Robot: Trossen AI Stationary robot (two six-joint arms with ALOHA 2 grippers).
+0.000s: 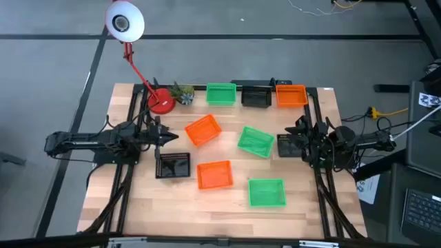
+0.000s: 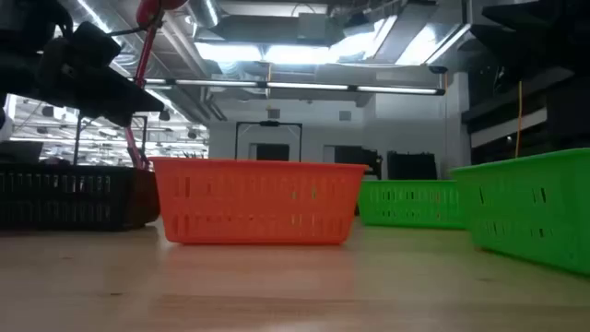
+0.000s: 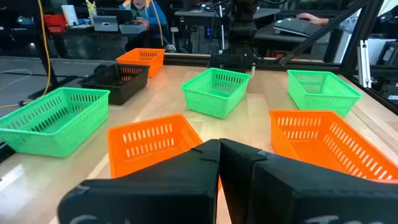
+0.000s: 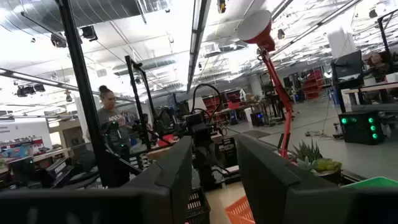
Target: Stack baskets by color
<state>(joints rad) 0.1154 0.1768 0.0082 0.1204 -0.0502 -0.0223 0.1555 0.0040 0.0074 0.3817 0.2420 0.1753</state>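
Nine baskets sit on the table [image 1: 227,210], and none is stacked yet. Along the far edge sit a green one [image 1: 220,94], a black one [image 1: 256,98] and an orange one [image 1: 291,95], near each other in a row. The left gripper [image 1: 172,138] hovers at the table's nine o'clock side with its fingers [image 3: 205,163] pressed together, holding nothing. Just off its tip, toward three o'clock, lies the tilted orange basket [image 1: 203,130], its long axis skewed off the table's edges. That is the relation to watch: the gripper already points straight at it. At its six o'clock, just beside the arm, sits a second black basket [image 1: 172,166], and a third orange basket [image 1: 214,174] lies at about four o'clock from the tip. The right gripper [image 1: 298,128] waits at the three o'clock side, jaws parted and empty, raised and looking out into the room. A third black basket [image 1: 287,145] sits right under that arm, the tilted green basket [image 1: 255,142] just beyond it toward centre, and another green basket [image 1: 266,192] near the front at five o'clock. By my read the left arm is nearer the orange pair, the right nearer the greens. No brand, label or writing is readable on the baskets.
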